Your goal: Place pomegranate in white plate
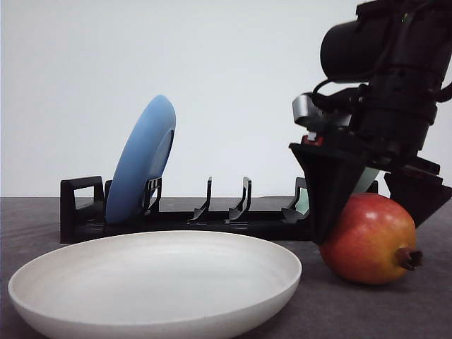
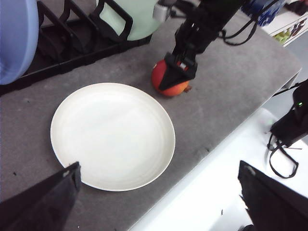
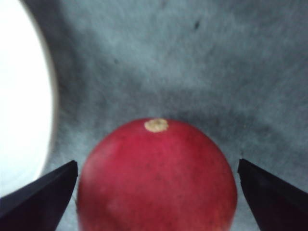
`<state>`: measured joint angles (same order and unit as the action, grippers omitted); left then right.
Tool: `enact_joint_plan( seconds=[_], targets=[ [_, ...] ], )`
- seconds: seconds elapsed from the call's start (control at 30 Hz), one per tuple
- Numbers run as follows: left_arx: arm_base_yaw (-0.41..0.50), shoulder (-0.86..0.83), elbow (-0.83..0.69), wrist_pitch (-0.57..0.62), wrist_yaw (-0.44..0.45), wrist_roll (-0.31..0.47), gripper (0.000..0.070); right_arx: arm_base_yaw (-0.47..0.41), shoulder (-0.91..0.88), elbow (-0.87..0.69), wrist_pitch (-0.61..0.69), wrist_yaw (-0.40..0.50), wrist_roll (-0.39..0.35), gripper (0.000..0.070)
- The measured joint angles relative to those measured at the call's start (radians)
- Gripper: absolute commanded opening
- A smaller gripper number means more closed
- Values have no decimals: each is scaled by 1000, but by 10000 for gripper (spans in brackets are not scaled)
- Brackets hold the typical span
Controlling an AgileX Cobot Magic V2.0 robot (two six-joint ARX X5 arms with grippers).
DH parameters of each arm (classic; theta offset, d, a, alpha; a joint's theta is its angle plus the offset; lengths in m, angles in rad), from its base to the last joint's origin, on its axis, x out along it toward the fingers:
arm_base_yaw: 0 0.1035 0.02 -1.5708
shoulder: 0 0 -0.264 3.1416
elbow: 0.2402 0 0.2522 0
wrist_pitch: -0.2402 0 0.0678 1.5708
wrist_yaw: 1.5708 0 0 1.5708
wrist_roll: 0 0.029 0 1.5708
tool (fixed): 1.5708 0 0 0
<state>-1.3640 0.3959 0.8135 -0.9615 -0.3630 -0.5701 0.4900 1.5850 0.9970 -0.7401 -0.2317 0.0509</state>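
The pomegranate (image 1: 371, 240) (image 2: 175, 89) (image 3: 156, 178), red fading to orange, lies on the grey table just right of the white plate (image 1: 155, 311) (image 2: 113, 134) (image 3: 19, 96). Its dark crown points right. My right gripper (image 1: 369, 229) (image 2: 172, 77) (image 3: 156, 163) is lowered over the fruit and open. One black finger stands on each side, and the right wrist view shows gaps between them and the skin. My left gripper (image 2: 159, 166) hangs open and holds nothing, high above the plate's near rim and the table edge.
A black dish rack (image 1: 212, 222) (image 2: 72, 48) runs behind the plate and fruit. It holds an upright blue plate (image 1: 141, 162) (image 2: 17, 38) and a pale green plate (image 2: 134, 17). The table edge (image 2: 216, 139) drops off close to the fruit, with cables beyond.
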Motion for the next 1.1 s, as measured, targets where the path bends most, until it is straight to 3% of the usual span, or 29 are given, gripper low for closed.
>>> enact_joint_plan(
  seconds=[0.03, 0.13, 0.2, 0.4, 0.6, 0.9, 1.1],
  targets=[
    [0, -8, 0, 0, 0, 0, 627, 0, 1, 0, -3, 0, 0, 649],
    [0, -32, 0, 0, 0, 0, 627, 0, 1, 0, -5, 0, 0, 484],
    [0, -43, 0, -1, 0, 0, 627, 0, 1, 0, -9, -2, 0, 425],
    [0, -47, 0, -22, -7, 1, 627, 6, 6, 49, -106, 35, 6, 419],
    [0, -47, 0, -26, -85, 1, 627, 85, 10, 237, -209, 11, 54, 420],
    [0, -47, 0, -27, -150, 1, 627, 339, 29, 298, -72, -18, 136, 420],
    [0, -47, 0, -27, -158, 1, 627, 458, 137, 298, -5, 50, 158, 420]
  ],
)
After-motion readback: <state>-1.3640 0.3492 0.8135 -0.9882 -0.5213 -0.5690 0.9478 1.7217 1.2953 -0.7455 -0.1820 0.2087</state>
